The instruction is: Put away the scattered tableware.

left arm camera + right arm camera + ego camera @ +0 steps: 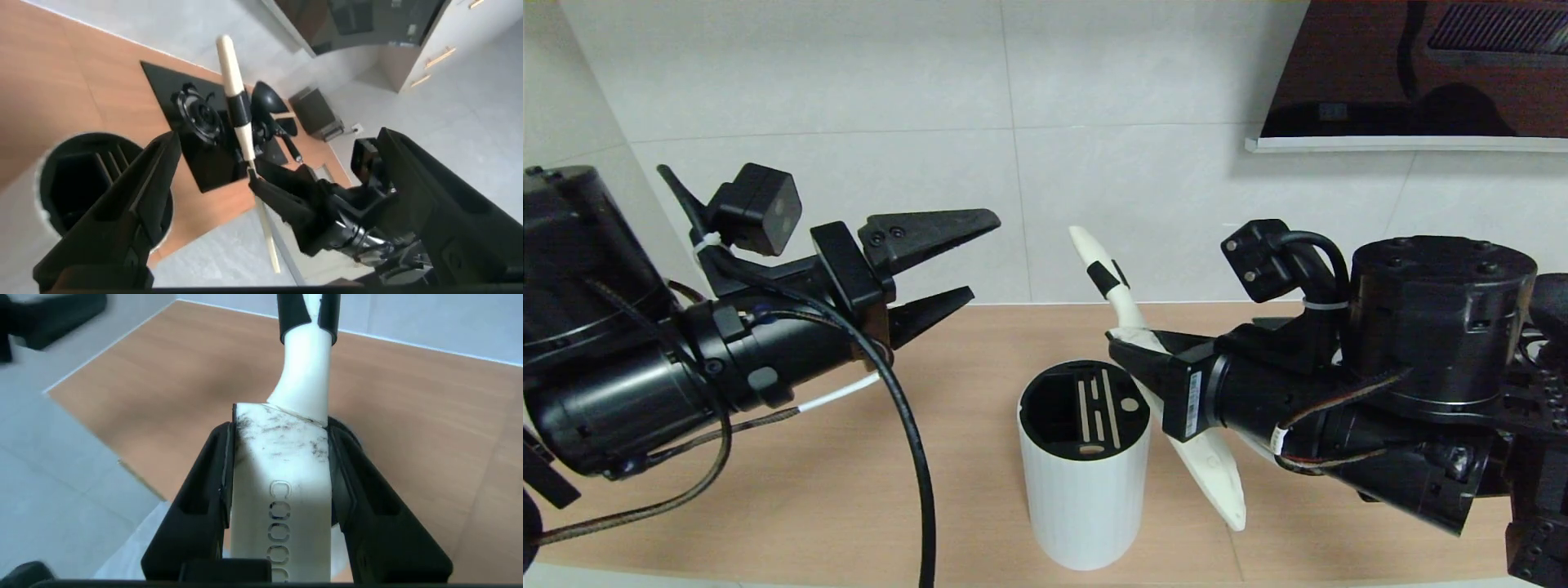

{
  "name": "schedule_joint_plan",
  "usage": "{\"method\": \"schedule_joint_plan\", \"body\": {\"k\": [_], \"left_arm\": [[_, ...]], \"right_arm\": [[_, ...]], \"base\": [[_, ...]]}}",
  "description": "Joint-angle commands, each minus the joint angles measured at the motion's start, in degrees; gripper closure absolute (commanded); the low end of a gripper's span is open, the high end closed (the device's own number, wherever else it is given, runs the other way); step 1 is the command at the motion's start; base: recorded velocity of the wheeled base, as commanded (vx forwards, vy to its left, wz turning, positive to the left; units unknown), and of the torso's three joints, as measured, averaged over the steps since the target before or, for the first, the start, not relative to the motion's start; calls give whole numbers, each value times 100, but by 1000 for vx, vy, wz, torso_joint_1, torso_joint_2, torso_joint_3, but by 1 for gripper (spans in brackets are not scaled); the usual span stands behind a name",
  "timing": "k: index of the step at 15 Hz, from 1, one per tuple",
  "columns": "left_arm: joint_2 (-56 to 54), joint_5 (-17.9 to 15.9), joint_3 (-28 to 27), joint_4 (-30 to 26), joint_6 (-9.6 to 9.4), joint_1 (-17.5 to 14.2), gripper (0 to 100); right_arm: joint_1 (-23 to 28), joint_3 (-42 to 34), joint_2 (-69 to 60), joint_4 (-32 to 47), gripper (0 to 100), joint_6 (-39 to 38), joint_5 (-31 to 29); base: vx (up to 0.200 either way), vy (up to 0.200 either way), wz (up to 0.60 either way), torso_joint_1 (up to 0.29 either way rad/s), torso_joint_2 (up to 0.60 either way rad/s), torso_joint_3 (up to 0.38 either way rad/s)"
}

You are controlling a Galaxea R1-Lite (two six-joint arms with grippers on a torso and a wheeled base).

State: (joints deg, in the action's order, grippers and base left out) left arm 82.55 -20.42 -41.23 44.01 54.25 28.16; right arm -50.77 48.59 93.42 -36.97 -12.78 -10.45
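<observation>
Right tool (1137,349) is clamped on the white spatula (1125,309) near mid-length, just right of the holder (1086,498) on the counter (849,490). The spatula's long axis is steeply tilted: banded handle up and away beyond the holder, broad end down beside the holder's right wall (depth between them unclear). Judgement: the low end must clear the rim and shift left over the opening. Left tool (983,255) is spread wide and empty, high to the holder's left.

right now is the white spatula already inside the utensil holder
No, the white spatula is clamped in the right claw beside the utensil holder.
</observation>
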Motion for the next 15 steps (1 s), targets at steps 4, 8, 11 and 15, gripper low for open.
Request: {"method": "schedule_joint_plan", "body": {"k": [4, 8, 11, 15], "left_arm": [[595, 346, 1, 275, 33, 497, 0], [1202, 750, 10, 653, 51, 735, 0], [1404, 759, 27, 714, 51, 761, 0], [1536, 794, 36, 969, 165, 761, 0]], "right_arm": [[-187, 19, 151, -3, 100, -129, 8], [-284, 10, 238, -38, 100, -173, 8], [-381, 10, 265, -29, 100, -252, 8], [-477, -8, 274, -29, 100, -313, 8]], "base": [[0, 0, 0, 0, 0, 0], [0, 0, 0, 0, 0, 0], [0, 0, 0, 0, 0, 0], [0, 0, 0, 0, 0, 0]]}}
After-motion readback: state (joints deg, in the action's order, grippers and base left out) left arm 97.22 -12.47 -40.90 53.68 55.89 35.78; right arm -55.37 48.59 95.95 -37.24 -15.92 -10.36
